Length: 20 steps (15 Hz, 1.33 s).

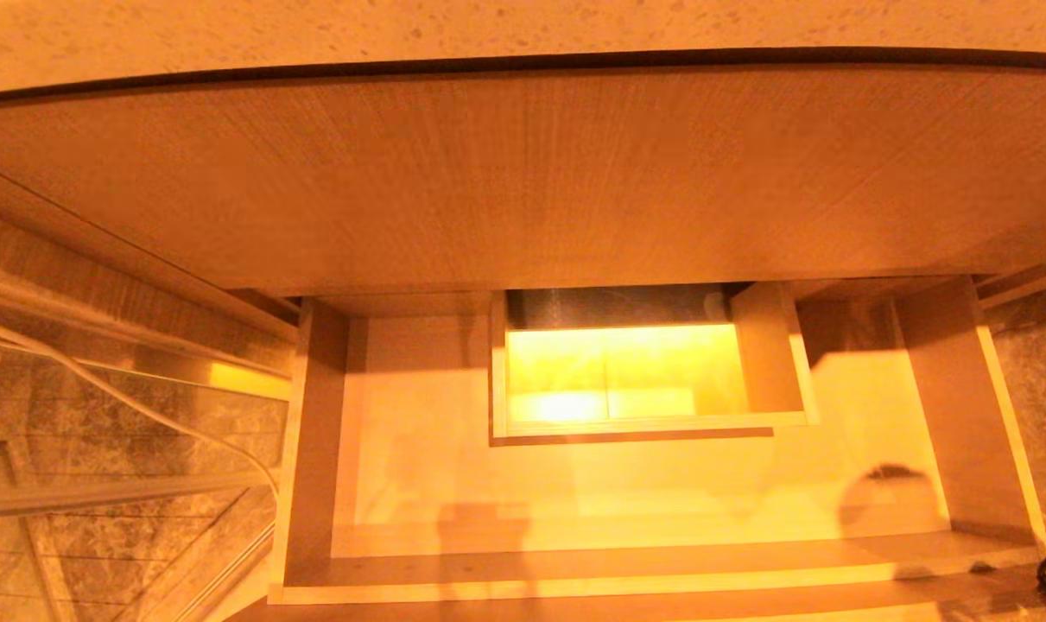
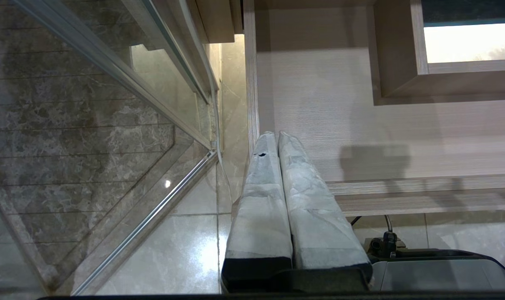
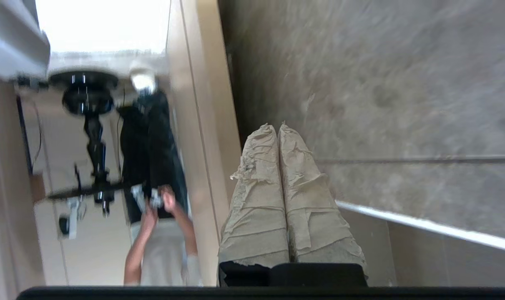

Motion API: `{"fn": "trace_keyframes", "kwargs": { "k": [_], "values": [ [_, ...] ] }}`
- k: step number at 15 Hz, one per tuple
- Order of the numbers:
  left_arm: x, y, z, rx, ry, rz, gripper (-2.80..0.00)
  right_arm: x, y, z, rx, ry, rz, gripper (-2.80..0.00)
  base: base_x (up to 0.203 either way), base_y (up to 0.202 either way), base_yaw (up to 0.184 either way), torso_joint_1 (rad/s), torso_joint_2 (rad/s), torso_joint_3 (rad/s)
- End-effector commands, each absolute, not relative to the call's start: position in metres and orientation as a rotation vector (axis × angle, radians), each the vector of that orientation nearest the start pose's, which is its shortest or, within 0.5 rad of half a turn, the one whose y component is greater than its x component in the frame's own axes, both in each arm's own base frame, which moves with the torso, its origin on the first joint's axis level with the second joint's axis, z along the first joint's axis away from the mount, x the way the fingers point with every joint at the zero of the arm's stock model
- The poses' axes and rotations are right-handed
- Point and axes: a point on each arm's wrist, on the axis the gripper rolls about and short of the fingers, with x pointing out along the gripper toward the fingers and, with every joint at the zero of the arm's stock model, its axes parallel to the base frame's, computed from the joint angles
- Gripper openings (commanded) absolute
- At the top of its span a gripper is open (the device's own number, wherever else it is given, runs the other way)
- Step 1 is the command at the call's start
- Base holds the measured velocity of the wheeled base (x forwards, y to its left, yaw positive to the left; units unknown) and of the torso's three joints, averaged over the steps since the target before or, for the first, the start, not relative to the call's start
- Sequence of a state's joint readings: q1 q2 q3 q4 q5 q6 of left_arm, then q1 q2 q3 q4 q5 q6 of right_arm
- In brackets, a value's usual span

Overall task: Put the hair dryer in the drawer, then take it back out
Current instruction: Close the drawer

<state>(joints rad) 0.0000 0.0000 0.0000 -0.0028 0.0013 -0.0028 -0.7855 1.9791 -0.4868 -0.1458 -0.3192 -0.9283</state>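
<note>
Head view. The drawer (image 1: 626, 510) stands pulled out beneath a wide wood-grain panel (image 1: 523, 181), above which runs a speckled countertop edge (image 1: 523, 26). The drawer's pale floor is bare where it shows, and a rectangular boxed cut-out (image 1: 643, 367) sits toward its back, brightly lit inside. The narrow drawer front (image 1: 626, 587) runs along the near side. Marbled tile floor (image 1: 99, 432) and a glass partition with a metal frame (image 1: 117, 497) lie on the robot's left of the drawer. The hair dryer cannot be found in any of the three views, so its place cannot be told.

Left wrist view. The left gripper (image 2: 273, 135) has its two tape-wrapped fingers (image 2: 306, 200) pressed together with nothing between them (tips just over the drawer's left side wall). The drawer floor (image 2: 340, 116) and the cut-out (image 2: 444, 66) lie beyond.

Right wrist view. The right gripper (image 3: 276, 127) likewise has its wrapped fingers (image 3: 256, 196) closed on nothing, pointing toward a grey stone-like surface (image 3: 381, 83). To one side a person (image 3: 160, 233) stands in a pale room.
</note>
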Motion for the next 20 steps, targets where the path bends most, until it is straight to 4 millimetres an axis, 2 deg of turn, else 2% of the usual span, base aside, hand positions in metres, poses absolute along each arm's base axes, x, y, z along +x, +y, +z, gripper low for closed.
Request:
{"fn": "trace_keyframes", "kwargs": {
  "k": [1,6,15,20],
  "values": [
    [-0.023,0.000,0.076,-0.003,-0.003,0.002,-2.80,0.161,-0.170,0.013,-0.401,1.599,-0.234,-2.80,0.000,0.000,0.000,0.000,0.00,0.000],
    [-0.023,0.000,0.076,-0.003,-0.003,0.002,-2.80,0.171,-0.177,0.017,-0.428,1.477,-0.274,-2.80,0.000,0.000,0.000,0.000,0.00,0.000],
    [-0.023,0.000,0.076,-0.003,-0.003,0.002,-2.80,0.180,-0.180,0.018,-0.435,1.392,-0.271,-2.80,0.000,0.000,0.000,0.000,0.00,0.000],
    [-0.023,0.000,0.076,-0.003,-0.003,0.002,-2.80,0.201,-0.184,0.015,-0.448,1.334,-0.289,-2.80,0.000,0.000,0.000,0.000,0.00,0.000]
  ]
}}
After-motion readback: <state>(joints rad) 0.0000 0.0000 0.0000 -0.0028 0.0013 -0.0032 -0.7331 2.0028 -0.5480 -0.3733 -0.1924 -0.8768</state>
